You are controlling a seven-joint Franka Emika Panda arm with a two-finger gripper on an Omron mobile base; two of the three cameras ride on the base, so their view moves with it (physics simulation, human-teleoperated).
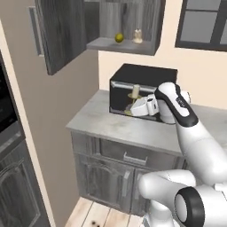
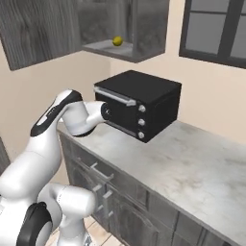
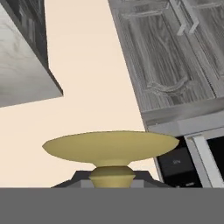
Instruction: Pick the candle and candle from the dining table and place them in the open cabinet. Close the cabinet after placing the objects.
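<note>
My gripper (image 1: 134, 107) is shut on the slim gold stem of the thin cream candle (image 1: 135, 91) and holds it in front of the black appliance, below the cabinet. In the hand view the holder's gold disc (image 3: 111, 146) spreads just past the dark fingertips (image 3: 81, 177), with its stem pinched in the gripper (image 3: 112, 177). The dark grey cabinet (image 1: 62, 31) hangs above with its door swung open to the left. On its shelf (image 1: 113, 45) stands the squat candle (image 1: 138, 36). The dining table is out of view.
A small yellow ball (image 1: 119, 38) lies on the cabinet shelf, left of the squat candle. A black boxy appliance (image 1: 144, 75) sits on the small marble counter (image 1: 106, 122), close behind my hand. Grey drawers and doors run under the counter; a dark window (image 1: 204, 24) is at the upper right.
</note>
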